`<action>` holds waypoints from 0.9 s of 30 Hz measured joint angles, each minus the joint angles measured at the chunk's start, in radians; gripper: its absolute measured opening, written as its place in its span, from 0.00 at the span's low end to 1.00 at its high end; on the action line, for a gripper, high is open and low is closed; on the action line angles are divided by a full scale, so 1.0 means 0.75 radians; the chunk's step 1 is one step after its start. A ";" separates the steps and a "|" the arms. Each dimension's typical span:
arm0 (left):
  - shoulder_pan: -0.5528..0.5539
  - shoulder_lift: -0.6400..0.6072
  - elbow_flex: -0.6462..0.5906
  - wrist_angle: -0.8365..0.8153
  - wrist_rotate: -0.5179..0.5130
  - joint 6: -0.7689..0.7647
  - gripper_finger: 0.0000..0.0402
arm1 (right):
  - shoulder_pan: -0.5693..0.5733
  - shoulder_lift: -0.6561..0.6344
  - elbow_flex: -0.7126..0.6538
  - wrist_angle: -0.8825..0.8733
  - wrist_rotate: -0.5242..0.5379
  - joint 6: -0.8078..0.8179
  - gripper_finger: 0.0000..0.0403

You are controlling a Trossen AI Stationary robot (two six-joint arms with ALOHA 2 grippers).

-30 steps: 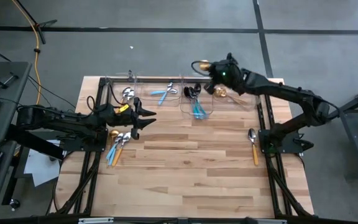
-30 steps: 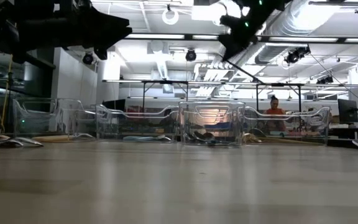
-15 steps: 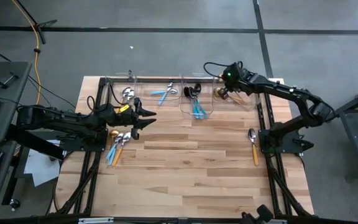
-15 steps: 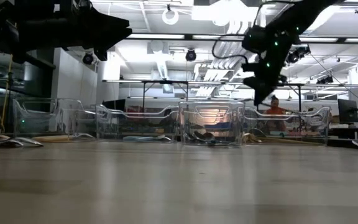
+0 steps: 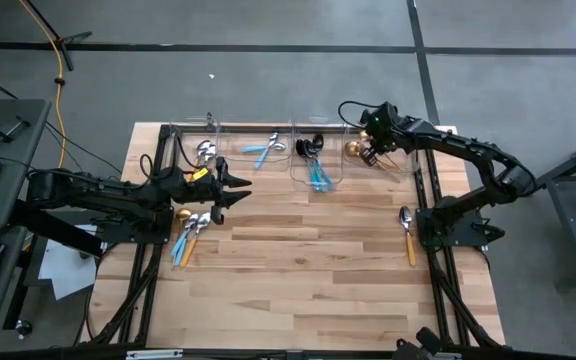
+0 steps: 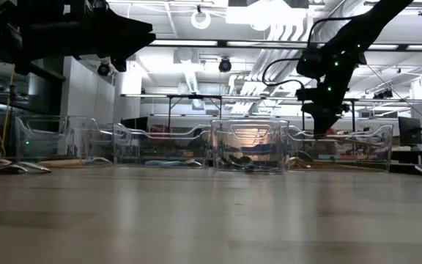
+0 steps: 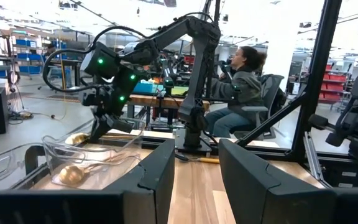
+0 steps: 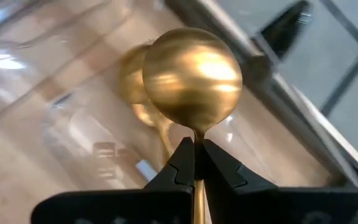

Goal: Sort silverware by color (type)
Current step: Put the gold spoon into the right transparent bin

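Step in hand: delivery of a gold spoon to the far-right bin. The right end effector is clamped on the spoon's neck just below the bowl, as the right wrist view shows, and hangs over that bin, where another gold spoon already lies.

Next move, as judged: lower a little into the bin, then release so the spoon drops beside its match and not across the rim.

Right arm pose: reached across from the right side of the table to the far edge, wrist bent downward, end effector pointing into the bin.

Left end effector: parked over the left part of the table, fingers apart, holding nothing.

Silverware elsewhere:
- Light-blue-handled pieces in the second bin.
- Black heads with blue handles in the third bin.
- Silver heads in the left bin.
- Unsorted: a cluster at the left edge and one orange-handled spoon at the right edge.
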 joint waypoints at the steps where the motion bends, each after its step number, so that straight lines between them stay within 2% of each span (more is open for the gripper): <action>1: 0.000 0.000 0.000 0.000 0.000 0.000 0.29 | 0.000 0.003 0.000 -0.001 -0.030 -0.018 0.00; 6: 0.000 0.000 0.000 -0.001 0.000 0.000 0.29 | 0.000 0.074 0.000 -0.001 -0.097 -0.107 0.00; 14: 0.000 0.000 0.000 -0.011 0.000 0.001 0.29 | -0.001 0.228 0.000 0.020 -0.105 -0.160 0.00; 27: 0.000 0.000 0.000 -0.012 -0.001 0.001 0.29 | -0.001 0.273 0.004 0.058 -0.135 -0.196 0.01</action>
